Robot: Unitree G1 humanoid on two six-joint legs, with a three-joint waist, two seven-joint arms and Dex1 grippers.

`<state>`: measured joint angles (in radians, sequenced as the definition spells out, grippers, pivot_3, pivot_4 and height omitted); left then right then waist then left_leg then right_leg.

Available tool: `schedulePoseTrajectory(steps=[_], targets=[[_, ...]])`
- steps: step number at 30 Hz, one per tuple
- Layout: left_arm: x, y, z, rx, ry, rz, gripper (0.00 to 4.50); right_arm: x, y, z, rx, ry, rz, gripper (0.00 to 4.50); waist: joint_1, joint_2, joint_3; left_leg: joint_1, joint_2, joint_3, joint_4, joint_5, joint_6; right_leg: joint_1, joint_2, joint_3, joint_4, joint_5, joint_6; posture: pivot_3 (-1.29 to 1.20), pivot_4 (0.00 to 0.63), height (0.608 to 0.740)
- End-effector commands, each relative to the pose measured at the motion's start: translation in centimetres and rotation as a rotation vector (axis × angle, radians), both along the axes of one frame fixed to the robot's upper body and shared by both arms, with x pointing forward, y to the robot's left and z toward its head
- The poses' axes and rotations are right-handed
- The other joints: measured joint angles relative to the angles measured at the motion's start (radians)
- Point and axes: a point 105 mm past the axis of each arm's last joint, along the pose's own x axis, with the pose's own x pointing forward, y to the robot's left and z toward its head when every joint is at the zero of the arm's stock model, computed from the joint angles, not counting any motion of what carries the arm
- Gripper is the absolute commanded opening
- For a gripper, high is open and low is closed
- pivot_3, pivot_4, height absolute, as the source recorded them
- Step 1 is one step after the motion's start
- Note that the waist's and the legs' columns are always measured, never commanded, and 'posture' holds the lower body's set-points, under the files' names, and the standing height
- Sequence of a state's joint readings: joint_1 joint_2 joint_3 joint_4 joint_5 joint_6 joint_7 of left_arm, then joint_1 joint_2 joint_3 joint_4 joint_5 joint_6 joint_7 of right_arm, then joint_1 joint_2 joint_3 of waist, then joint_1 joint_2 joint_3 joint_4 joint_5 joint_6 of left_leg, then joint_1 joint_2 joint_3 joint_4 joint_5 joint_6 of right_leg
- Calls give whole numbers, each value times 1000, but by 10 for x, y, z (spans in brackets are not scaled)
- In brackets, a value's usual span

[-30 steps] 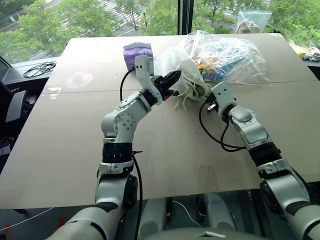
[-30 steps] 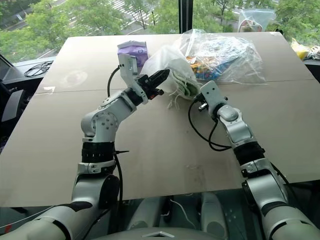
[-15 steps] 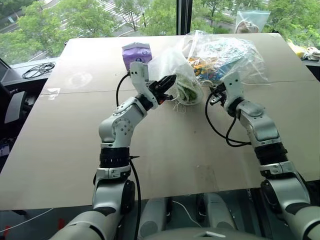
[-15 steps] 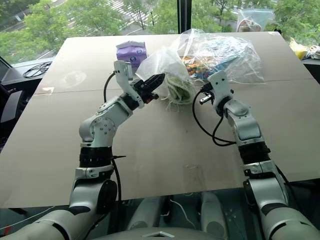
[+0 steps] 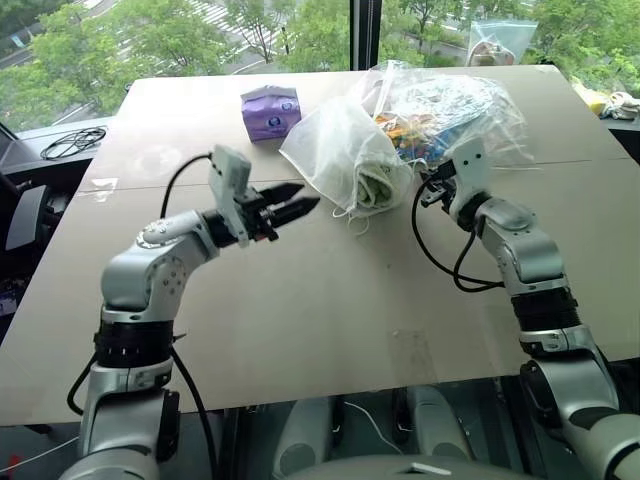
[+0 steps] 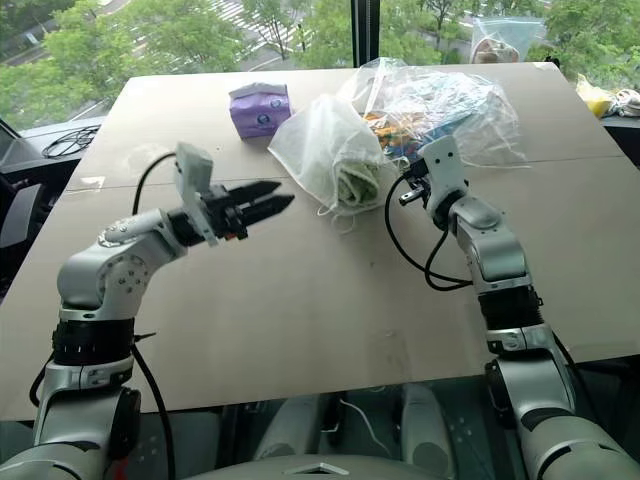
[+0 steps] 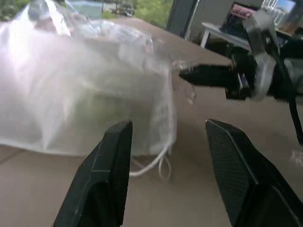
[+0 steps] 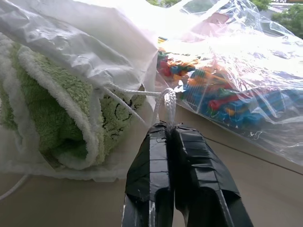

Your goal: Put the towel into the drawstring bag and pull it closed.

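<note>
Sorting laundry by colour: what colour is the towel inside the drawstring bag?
Pale green with whitish edging; the towel shows best in the right wrist view.

Beige table before leafy windows

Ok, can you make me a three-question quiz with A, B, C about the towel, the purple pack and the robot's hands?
1. Where is the towel?
A. Inside the drawstring bag
B. On the floor
C. Under the purple pack

2. How many purple packs lie on the table?
A. Three
B. Two
C. One

3. What is the right gripper doing?
A. Holding the towel
B. Pinching the bag's white cord
C. Wide open

Answers: 1 A, green cloth shows through the white fabric. 2 C, just one behind the bag. 3 B, its jaws are shut on the cord, while the left gripper stands open.
</note>
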<state>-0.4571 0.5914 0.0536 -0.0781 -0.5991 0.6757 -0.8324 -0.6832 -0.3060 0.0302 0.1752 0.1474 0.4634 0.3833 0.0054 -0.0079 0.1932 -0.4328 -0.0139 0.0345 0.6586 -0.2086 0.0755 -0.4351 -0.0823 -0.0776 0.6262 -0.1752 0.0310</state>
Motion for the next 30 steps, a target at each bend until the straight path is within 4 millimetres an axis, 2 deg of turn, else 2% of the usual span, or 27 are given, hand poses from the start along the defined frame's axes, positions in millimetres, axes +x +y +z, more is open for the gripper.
schedulePoseTrajectory(steps=[1, 6, 10, 12, 14, 18, 21, 24, 25, 27, 30], targets=[[4, -17, 1, 57, -65, -29, 2488, -1, 7, 21, 24, -63, 18, 0, 7, 0, 0, 0, 0, 0, 0, -1, 2, 0, 0, 0, 0, 0, 0, 0, 150, 740], [35, -24, -31, 237, -103, 44, 2488, 1, 9, 25, 32, -69, 18, 0, 7, 0, 0, 1, 0, -1, 0, -1, 2, 0, 1, 0, 1, -2, -2, 0, 150, 740], [56, -28, -45, 322, -149, 74, 2488, 2, 7, 27, 32, -74, 11, 0, 5, 0, 0, 1, 1, 0, 0, -1, 2, -1, 1, 0, 1, 0, 0, 0, 150, 740], [67, -29, -46, 331, -180, 101, 2488, 2, 5, 28, 35, -76, 4, 0, 6, 0, 0, 0, 1, 1, 0, -1, 2, -2, 1, 0, 1, 2, -2, 0, 150, 740], [75, -33, -42, 268, -179, 131, 2488, 2, 4, 28, 37, -76, -1, 0, 6, 0, 0, -1, 1, 2, 0, -1, 2, -2, 1, 0, 1, 2, -2, 0, 150, 740], [85, -37, -39, 250, -215, 158, 2488, 1, 3, 26, 47, -71, -9, 0, 6, 0, 0, -1, 1, 3, 0, -1, 2, -2, 1, 1, 1, 3, -1, 0, 150, 740], [89, -43, -32, 202, -242, 166, 1748, 1, 3, 24, 49, -68, -11, 0, 5, 0, 0, -1, 0, 3, 0, -1, 3, -2, 1, 1, 1, 3, 0, 0, 150, 740], [89, -46, -28, 156, -259, 169, 277, 1, 3, 24, 51, -67, -13, 0, 5, 0, 0, -1, 1, 3, 0, -1, 3, -3, 1, 1, 1, 3, 0, 0, 150, 740], [89, -45, -28, 152, -263, 175, 21, 1, 3, 24, 51, -67, -14, 0, 5, 0, 0, 0, 1, 3, 0, -1, 3, -3, 1, 1, 1, 3, 0, 0, 150, 740], [90, -39, -23, 129, -295, 218, 21, 1, 2, 24, 50, -70, -17, 0, 5, 0, 0, -1, 1, 3, 0, -1, 3, -3, 1, 1, 1, 3, 0, 0, 150, 740], [88, -25, 0, 20, -390, 337, 21, 1, -2, 25, 46, -77, -30, 0, 3, 0, 0, -1, 1, 4, 0, -1, 3, -3, 1, 2, 1, 4, 0, 0, 150, 740]])
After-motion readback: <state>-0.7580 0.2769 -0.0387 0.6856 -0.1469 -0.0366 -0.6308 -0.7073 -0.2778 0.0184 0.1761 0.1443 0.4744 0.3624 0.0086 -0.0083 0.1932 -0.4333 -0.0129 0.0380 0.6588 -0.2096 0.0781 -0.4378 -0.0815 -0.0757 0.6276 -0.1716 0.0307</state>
